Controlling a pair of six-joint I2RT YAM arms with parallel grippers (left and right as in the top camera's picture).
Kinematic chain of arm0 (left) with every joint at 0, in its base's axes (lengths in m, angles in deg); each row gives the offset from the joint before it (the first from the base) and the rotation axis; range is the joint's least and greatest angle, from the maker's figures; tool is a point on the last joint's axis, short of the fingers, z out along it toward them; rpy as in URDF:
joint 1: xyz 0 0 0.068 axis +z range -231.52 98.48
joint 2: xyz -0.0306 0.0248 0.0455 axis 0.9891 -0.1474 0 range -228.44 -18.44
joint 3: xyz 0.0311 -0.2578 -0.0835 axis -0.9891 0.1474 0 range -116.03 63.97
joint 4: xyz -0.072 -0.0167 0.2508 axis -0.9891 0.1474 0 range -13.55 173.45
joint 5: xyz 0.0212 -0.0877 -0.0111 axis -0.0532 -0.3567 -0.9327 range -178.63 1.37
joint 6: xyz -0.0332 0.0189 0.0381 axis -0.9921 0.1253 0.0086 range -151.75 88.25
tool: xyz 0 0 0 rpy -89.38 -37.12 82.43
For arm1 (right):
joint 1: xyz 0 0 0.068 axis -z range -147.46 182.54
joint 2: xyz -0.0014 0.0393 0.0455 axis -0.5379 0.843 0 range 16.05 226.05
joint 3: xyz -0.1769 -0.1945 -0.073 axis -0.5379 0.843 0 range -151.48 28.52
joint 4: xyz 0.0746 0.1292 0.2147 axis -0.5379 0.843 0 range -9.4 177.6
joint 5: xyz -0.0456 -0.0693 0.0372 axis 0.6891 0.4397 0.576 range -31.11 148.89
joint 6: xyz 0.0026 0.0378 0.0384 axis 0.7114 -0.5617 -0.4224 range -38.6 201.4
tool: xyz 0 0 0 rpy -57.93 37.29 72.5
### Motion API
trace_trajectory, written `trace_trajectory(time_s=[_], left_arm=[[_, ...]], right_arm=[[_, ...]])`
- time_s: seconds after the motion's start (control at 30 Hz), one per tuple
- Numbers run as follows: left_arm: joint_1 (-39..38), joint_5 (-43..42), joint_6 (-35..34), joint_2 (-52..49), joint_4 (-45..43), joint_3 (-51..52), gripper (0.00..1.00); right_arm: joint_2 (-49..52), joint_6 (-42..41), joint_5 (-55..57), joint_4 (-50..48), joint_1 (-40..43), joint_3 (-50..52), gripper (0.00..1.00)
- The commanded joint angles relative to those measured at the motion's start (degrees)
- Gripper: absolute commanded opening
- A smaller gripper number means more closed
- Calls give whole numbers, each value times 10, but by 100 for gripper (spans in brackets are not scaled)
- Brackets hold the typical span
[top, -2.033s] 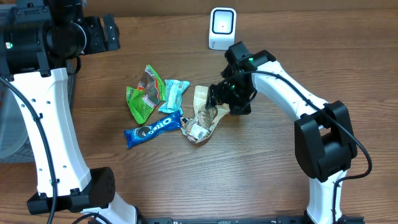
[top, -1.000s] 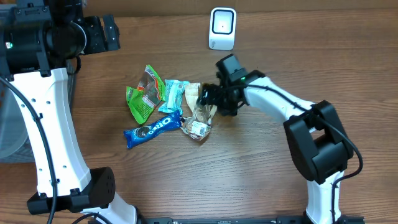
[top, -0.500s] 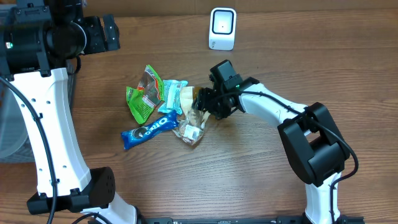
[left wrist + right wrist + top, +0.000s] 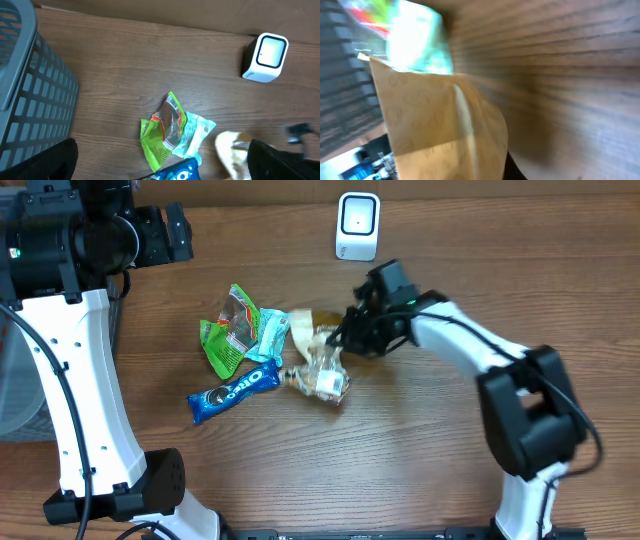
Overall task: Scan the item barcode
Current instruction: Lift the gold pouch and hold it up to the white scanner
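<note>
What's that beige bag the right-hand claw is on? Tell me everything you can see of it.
The beige bag looks like crinkled paper with a faint printed pattern and a fold crease, seen close up in the right wrist view. Its lower end is clear, wrinkled plastic with a small pale label. It lies crumpled on the wooden table, its left edge against the teal packet. The right claw is shut on its right edge. No barcode can be made out.

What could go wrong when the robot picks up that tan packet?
The right gripper pinches the tan packet by its edge, so it might slip. The teal wrapper and Oreo pack lie right beside it and could get dragged. Its barcode might face away from the scanner.
</note>
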Motion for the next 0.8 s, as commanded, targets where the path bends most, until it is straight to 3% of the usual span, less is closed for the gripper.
trace_trajectory(time_s=[0.0,0.2,0.47,0.77], left_arm=[[0,3,-6,-5,-1,-2,100],[0,3,-6,-5,-1,-2,100],[0,3,-6,-5,-1,-2,100],[0,3,-6,-5,-1,-2,100]], right_arm=[[-123,-36,-50,17,33,-56,4],[-210,-76,-23,65,80,-116,4],[-222,-123,9,78,96,-188,4],[-222,-156,113,-9,94,-230,4]])
